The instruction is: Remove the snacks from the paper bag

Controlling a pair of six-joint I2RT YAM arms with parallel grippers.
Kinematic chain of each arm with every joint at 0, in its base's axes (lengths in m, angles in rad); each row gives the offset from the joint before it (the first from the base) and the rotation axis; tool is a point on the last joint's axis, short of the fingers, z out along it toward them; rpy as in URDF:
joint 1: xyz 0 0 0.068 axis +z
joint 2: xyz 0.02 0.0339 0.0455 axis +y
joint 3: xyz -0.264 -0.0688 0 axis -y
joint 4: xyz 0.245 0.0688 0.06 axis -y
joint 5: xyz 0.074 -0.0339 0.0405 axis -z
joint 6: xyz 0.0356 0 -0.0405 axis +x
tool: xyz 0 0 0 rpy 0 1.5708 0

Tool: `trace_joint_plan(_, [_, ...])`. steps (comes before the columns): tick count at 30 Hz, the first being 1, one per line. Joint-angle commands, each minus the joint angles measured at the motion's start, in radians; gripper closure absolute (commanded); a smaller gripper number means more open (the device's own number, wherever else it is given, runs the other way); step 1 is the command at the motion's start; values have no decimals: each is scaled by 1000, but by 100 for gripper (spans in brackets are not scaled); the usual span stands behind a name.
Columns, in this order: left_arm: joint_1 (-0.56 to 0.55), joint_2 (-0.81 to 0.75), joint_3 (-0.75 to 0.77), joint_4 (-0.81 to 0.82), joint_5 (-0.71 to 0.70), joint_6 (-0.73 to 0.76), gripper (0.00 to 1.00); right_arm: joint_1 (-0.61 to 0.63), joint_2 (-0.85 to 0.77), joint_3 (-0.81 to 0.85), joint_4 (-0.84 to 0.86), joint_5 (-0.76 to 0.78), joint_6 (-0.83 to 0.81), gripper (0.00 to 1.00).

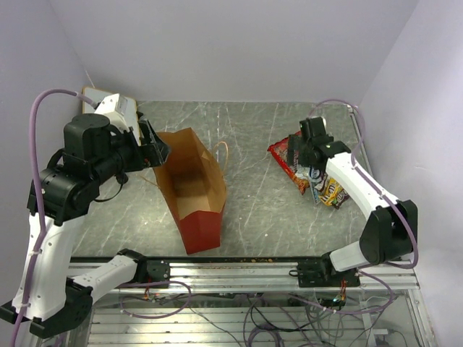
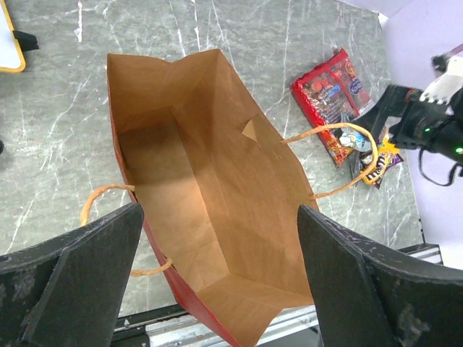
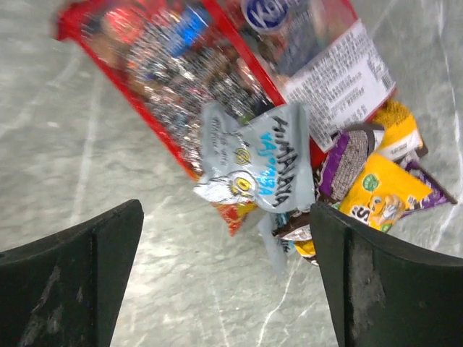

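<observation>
Left claw (image 2: pixel 218 210), wide, hangs over the seemingly empty bag (image 2: pixel 181 159); right claw (image 3: pixel 226 210), wide, above the snacks (image 3: pixel 181 79). A careless descent could topple the bag or scatter packets.

We see a grey marbled bench (image 1: pixel 253 210) with a white board (image 1: pixel 88 95) at its far left corner, a metal rail (image 1: pixel 239 271) along its near edge, and loose cables (image 1: pixel 217 314) below that.

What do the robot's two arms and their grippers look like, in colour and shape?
Both arms have white shell links with black joints. The left arm and the right arm each carry a pale purple cable looped alongside. The left gripper and the right gripper have broad, matte black, wedge-shaped fingers with grey scuff marks.
</observation>
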State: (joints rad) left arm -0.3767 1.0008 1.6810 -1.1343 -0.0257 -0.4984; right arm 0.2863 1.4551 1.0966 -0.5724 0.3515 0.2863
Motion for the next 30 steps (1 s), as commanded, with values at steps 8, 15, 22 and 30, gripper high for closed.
trace_joint_plan(8, [4,26,56,67,46,-104,2,46,-119,446,-465,-358,132,0])
trace_joint_plan(15, [4,-28,32,130,55,-111,2,45,-470,460,-390,-382,117,0])
trace_joint_plan(22, [3,-89,88,164,23,-151,2,45,-620,634,-400,-314,147,0])
trace_joint_plan(30, [3,-203,60,216,-39,-156,2,44,-667,674,-446,-237,196,0])
